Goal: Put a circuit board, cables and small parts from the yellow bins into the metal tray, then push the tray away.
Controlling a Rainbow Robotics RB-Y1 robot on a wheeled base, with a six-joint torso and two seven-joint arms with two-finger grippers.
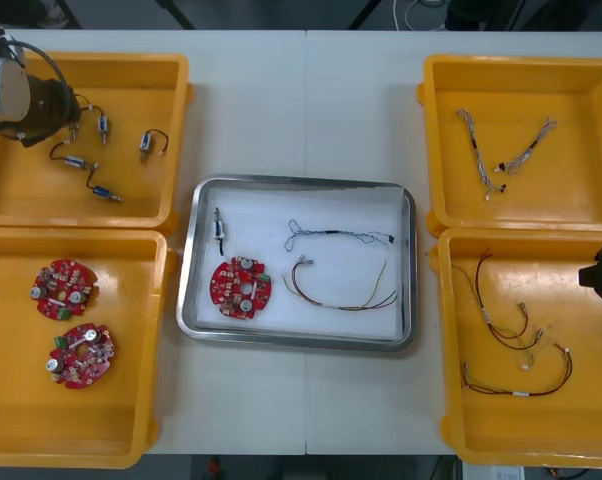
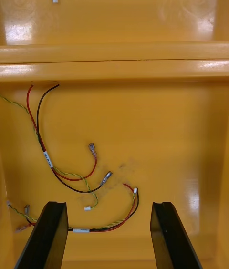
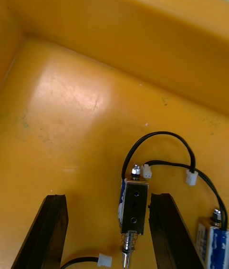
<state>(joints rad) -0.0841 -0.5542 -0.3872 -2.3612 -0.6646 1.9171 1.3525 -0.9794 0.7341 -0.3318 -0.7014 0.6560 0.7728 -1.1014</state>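
Looming closest from above, the left gripper [image 1: 66, 105] hangs over the far left bin [image 1: 21, 190], among small metal parts [image 1: 149, 143]; the right gripper [image 1: 601, 272] sits at the near right bin's [image 1: 581, 420] outer side. Between the bins on the table [image 1: 301, 100], the metal tray [image 1: 301, 183] holds a circuit board [image 1: 240, 288], a dark cable [image 1: 331, 232], a red and yellow cable [image 1: 351, 306] and one small part [image 1: 219, 228].

From the left wrist, the fingers [image 3: 50, 231] stand wide apart, with a metal part [image 3: 133, 204] lying loose between them, just beside one. From above, the arm hides that gap.

From the right wrist, its fingers [image 2: 167, 235] gape just as wide, empty, over loose red and yellow cables [image 2: 47, 158].
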